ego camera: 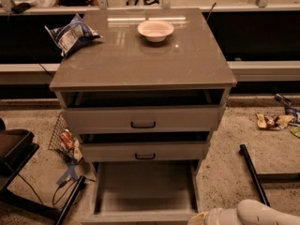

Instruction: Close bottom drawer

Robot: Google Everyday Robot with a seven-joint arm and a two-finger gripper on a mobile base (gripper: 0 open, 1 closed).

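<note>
The bottom drawer [145, 189] of the pale grey cabinet [140, 60] is pulled far out, and its long grey tray is bare inside. Its front edge lies at the lower edge of the view and its handle is hidden. The middle drawer [145, 151] and the wider top drawer [143, 118] each stand slightly open and show black bar handles. My gripper [199, 218] is at the bottom edge of the view, just right of the bottom drawer's front right corner, at the end of my white arm [262, 213].
A white bowl [155, 30] and a chip bag [70, 34] sit on the cabinet top. A wire basket with trash [63, 137] and a black chair base [14, 149] stand to the left. A black bar [253, 172] and wrappers [272, 121] lie on the floor to the right.
</note>
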